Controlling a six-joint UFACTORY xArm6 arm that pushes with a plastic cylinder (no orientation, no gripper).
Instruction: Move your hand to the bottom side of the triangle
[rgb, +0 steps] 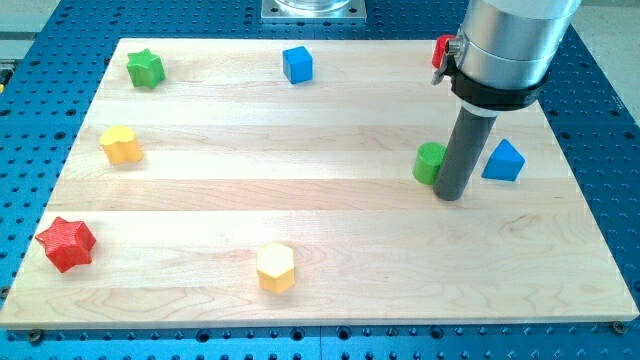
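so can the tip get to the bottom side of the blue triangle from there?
Probably yes. My tip sits between the green block and the blue triangle, slightly lower; the board below the triangle looks free.

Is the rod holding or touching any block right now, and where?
Nothing is held. My tip stands between the green block and the blue triangle; contact with the green cannot be told.

A small blue triangular block (503, 161) sits flat on the pale wooden board near its right edge, apex pointing toward the view's top.
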